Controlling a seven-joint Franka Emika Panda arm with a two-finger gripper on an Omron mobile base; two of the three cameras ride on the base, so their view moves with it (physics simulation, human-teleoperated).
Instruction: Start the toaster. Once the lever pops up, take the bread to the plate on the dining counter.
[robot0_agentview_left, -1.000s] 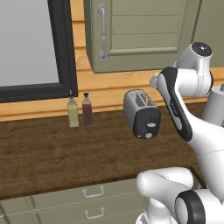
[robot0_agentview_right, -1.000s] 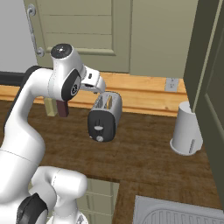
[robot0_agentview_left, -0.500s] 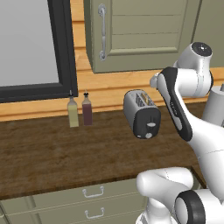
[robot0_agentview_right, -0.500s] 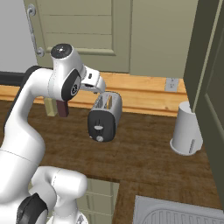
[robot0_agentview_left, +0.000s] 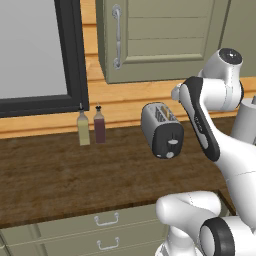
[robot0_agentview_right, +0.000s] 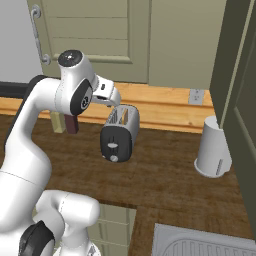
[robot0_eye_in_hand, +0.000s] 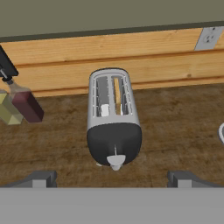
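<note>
The silver-grey toaster (robot0_agentview_left: 161, 129) (robot0_agentview_right: 120, 131) (robot0_eye_in_hand: 113, 118) stands on the wooden counter near the back wall, its black end face turned toward me. On that face sits the whitish lever (robot0_agentview_left: 173, 142) (robot0_agentview_right: 113, 146) (robot0_eye_in_hand: 115, 153), just above the round knob. A tan edge of the bread (robot0_eye_in_hand: 117, 94) shows in the toaster's right slot. My gripper (robot0_eye_in_hand: 112, 180) hangs above and in front of the toaster, open wide, its fingertips (robot0_eye_in_hand: 42, 179) well apart and touching nothing. The plate and the dining counter are out of view.
Two bottles, one yellowish (robot0_agentview_left: 83, 129) (robot0_eye_in_hand: 8, 111) and one dark red (robot0_agentview_left: 99, 125) (robot0_eye_in_hand: 27, 106), stand left of the toaster. A white canister (robot0_agentview_right: 214, 147) stands to its right, with a sink (robot0_agentview_right: 200, 245) at the lower right. Wall cabinets (robot0_agentview_left: 150, 40) hang overhead.
</note>
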